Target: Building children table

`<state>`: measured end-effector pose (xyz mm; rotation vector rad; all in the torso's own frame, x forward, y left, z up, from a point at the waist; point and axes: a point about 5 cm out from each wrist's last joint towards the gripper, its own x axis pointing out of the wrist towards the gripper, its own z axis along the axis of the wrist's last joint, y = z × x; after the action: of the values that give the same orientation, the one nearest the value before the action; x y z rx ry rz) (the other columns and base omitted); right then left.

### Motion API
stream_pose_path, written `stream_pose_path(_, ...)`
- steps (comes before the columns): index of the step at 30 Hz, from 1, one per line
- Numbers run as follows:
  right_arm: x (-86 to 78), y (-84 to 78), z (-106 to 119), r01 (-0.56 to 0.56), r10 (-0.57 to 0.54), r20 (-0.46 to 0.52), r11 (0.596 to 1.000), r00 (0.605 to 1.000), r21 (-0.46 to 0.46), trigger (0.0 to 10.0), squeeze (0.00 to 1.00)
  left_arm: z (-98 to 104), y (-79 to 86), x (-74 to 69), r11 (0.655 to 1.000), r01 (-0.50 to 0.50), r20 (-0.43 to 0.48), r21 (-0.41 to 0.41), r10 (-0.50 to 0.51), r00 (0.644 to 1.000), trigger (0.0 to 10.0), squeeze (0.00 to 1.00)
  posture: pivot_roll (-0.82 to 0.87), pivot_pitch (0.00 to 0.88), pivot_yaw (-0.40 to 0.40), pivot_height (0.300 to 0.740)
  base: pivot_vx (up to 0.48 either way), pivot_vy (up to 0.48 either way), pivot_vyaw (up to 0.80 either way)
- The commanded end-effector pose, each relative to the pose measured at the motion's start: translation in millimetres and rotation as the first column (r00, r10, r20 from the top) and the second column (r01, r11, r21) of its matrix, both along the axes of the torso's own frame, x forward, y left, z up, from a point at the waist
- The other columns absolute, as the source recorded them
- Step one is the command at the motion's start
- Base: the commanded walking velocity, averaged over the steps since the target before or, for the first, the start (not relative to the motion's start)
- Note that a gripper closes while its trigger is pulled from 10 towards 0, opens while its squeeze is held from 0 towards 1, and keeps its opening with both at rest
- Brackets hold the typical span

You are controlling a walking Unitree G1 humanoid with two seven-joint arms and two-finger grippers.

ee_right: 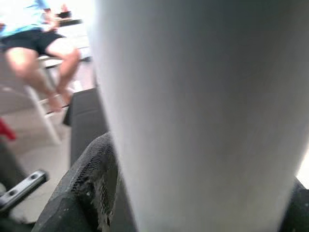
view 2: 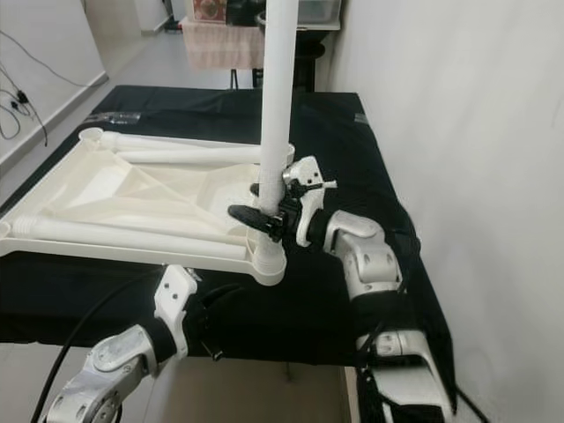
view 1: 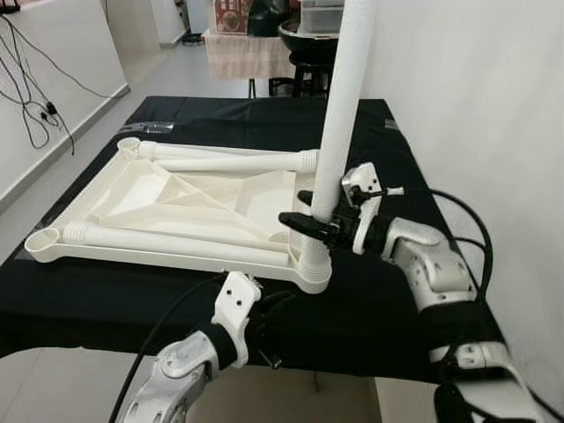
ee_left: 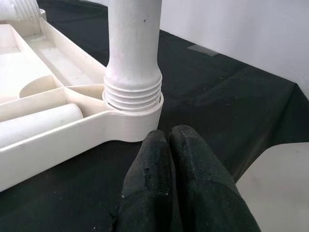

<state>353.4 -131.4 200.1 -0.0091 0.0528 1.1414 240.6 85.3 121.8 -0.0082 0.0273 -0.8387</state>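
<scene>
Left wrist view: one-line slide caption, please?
Shut left gripper before the upright white leg seated in the tabletop's corner socket.

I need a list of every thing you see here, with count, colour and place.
Table top: one, white, upside down on the black cloth.
Upright leg: one, white, standing in the near right corner socket.
Loose legs: three, white, lying on the table top.
Black cloth: one, covering the work table.
Cables: black, on the left wall.
Person: one, seated, in the right wrist view.
Right gripper: shut on the upright leg.
Left gripper: shut, near the socket.
</scene>
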Motion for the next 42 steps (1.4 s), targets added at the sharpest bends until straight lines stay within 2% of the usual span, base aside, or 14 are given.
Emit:
stream_pose_path(1,-1.6,7.2,-1,-0.129,0.129,-0.032,0.992,0.991,0.012,6.4,0.00,-5,-0.3,-0.6,1.000,0.003,-0.016,0.015,-0.002,1.000,10.0,0.00,-0.01,0.020,-0.041,0.740,0.000,0.000,0.00)
stream_pose_path(2,-3.0,5.2,-1,-0.189,0.190,-0.059,0.982,0.980,0.026,0.0,0.00,-6,-0.3,-0.6,1.000,0.002,-0.017,0.016,-0.001,1.000,10.0,0.00,-0.01,0.020,-0.043,0.740,0.000,0.000,0.00)
stream_pose_path(10,-0.5,-4.7,-5,-0.198,0.199,-0.054,0.980,0.978,0.024,0.0,0.00,-7,-0.6,-1.4,1.000,0.001,-0.020,0.015,-0.001,1.000,10.0,0.00,-0.01,0.021,-0.040,0.740,0.000,0.000,0.00)
stream_pose_path(18,-4.9,-21.7,-29,0.201,-0.202,-0.050,0.979,0.978,-0.017,0.0,0.00,-6,-1.3,-4.4,1.000,0.005,-0.021,0.011,-0.005,1.000,10.0,0.00,-0.01,0.030,-0.056,0.740,0.000,0.000,0.00)
stream_pose_path(19,-2.8,-21.0,-41,0.445,-0.447,-0.055,0.894,0.893,-0.049,0.0,0.00,-6,-0.5,-5.0,1.000,0.004,-0.020,0.011,-0.004,1.000,10.0,0.00,-0.02,0.033,-0.059,0.740,0.000,0.000,0.00)
stream_pose_path(20,-6.9,-24.6,-53,0.735,-0.738,-0.101,0.674,0.668,-0.066,0.0,0.00,-5,0.1,-5.3,1.000,0.003,-0.020,0.011,-0.003,1.000,10.0,0.00,-0.02,0.033,-0.059,0.740,0.000,0.000,0.00)
stream_pose_path(22,-23.3,-10.3,-65,0.778,-0.782,-0.134,0.622,0.609,-0.091,0.0,0.00,-5,0.4,-5.5,1.000,0.004,-0.019,0.011,-0.004,1.000,10.0,0.00,-0.02,0.049,-0.037,0.740,0.000,0.000,0.00)
stream_pose_path(24,-34.6,0.5,-69,0.777,-0.779,-0.154,0.623,0.607,-0.091,0.0,0.00,-5,0.7,-5.4,1.000,0.004,-0.019,0.011,-0.004,1.000,10.0,0.00,-0.02,0.046,-0.033,0.740,0.000,0.000,0.00)
stream_pose_path(25,-40.2,15.0,-69,0.723,-0.722,-0.176,0.687,0.669,-0.071,0.0,0.00,-5,1.1,-5.2,1.000,0.005,-0.019,0.012,-0.005,1.000,10.0,0.00,-0.03,0.041,-0.028,0.740,0.000,0.000,0.00)
stream_pose_path(30,-31.4,20.4,-67,0.667,-0.671,-0.138,0.741,0.729,-0.081,0.0,0.00,-5,0.7,-3.9,1.000,0.013,-0.022,0.013,-0.013,1.000,10.0,0.00,-0.02,0.034,-0.043,0.740,0.000,0.000,0.00)
stream_pose_path(32,-28.5,25.5,-60,0.634,-0.636,-0.132,0.770,0.760,-0.062,10.0,0.00,-5,0.7,-2.6,1.000,-0.003,-0.015,0.008,0.003,1.000,10.0,0.00,-0.03,0.036,-0.045,0.740,0.000,0.000,0.00)
stream_pose_path(33,-28.5,25.5,-60,0.634,-0.636,-0.132,0.770,0.760,-0.062,10.0,0.00,-5,0.7,-2.6,1.000,-0.003,-0.015,0.008,0.003,1.000,10.0,0.00,-0.03,0.036,-0.045,0.740,0.000,0.000,0.00)
stream_pose_path(34,-27.2,27.5,-54,0.615,-0.614,-0.132,0.787,0.778,-0.040,10.0,1.00,-4,0.7,-2.0,1.000,-0.010,-0.013,0.006,0.010,1.000,10.0,0.00,-0.03,0.033,-0.047,0.740,0.000,0.000,0.00)
stream_pose_path(42,-15.6,26.5,-26,0.441,-0.438,-0.066,0.896,0.896,0.040,10.0,1.00,-5,0.5,-0.2,1.000,-0.007,-0.015,0.007,0.007,1.000,10.0,0.00,-0.03,0.025,-0.045,0.740,0.000,0.000,0.00)
